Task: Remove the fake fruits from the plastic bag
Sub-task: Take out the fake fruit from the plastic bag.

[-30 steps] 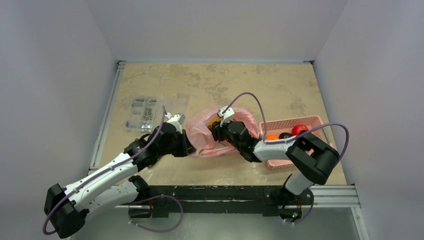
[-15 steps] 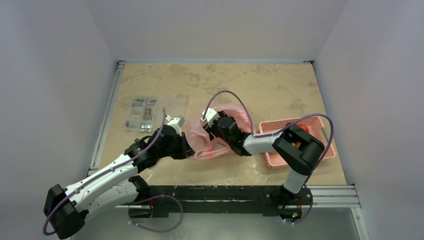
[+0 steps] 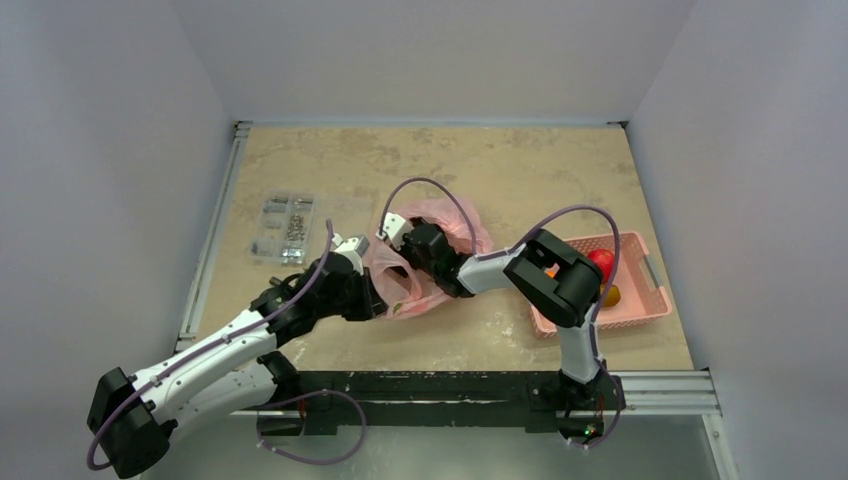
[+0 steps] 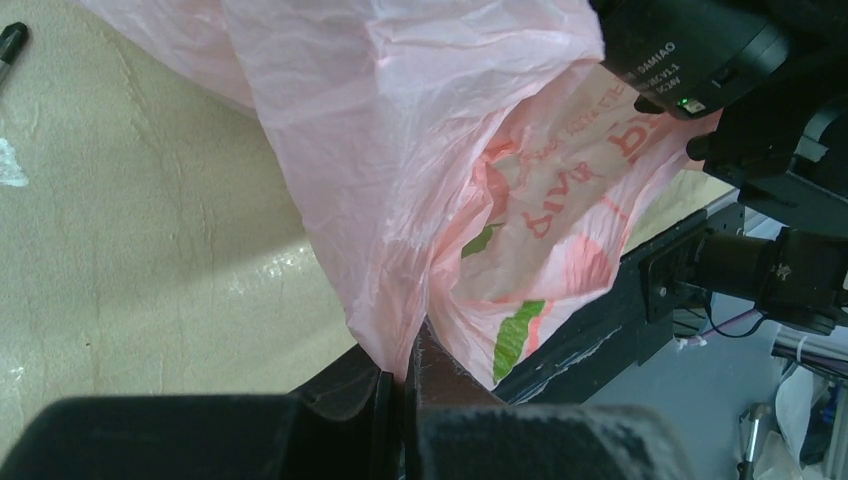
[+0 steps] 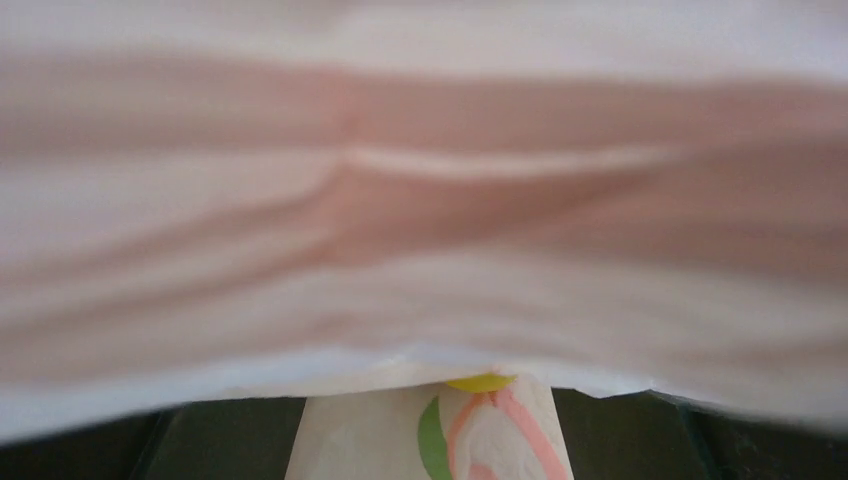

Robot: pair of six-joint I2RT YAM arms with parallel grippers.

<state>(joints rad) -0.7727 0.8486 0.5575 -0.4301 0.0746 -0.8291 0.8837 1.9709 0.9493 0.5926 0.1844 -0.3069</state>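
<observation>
Thin, crinkly, translucent pink plastic bag (image 3: pixel 405 298) lies mid-desk (image 3: pixel 500 160). Left hand (image 4: pixel 405 385) is clamped on its 8 o'clock rim, likely to anchor the mouth. Right hand (image 3: pixel 412 258) reaches in from 3 o'clock, fingers apart and seemingly empty. A small glossy yellow fake fruit (image 5: pixel 480 382) shows under the film. The rigid pink rectangular basket (image 3: pixel 640 300) at 3 o'clock holds a glossy red apple (image 3: pixel 600 262).

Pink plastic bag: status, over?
Left fingers shut on thin translucent pink plastic bag. Right arm at bag, fingers hidden, state unclear. Film fills right wrist view.

Right gripper (image 3: pixel 410 256) now farther left, deeper over the plastic bag (image 3: pixel 462 222); pink basket (image 3: pixel 625 318) and its fruits (image 3: pixel 600 262) newly uncovered.
</observation>
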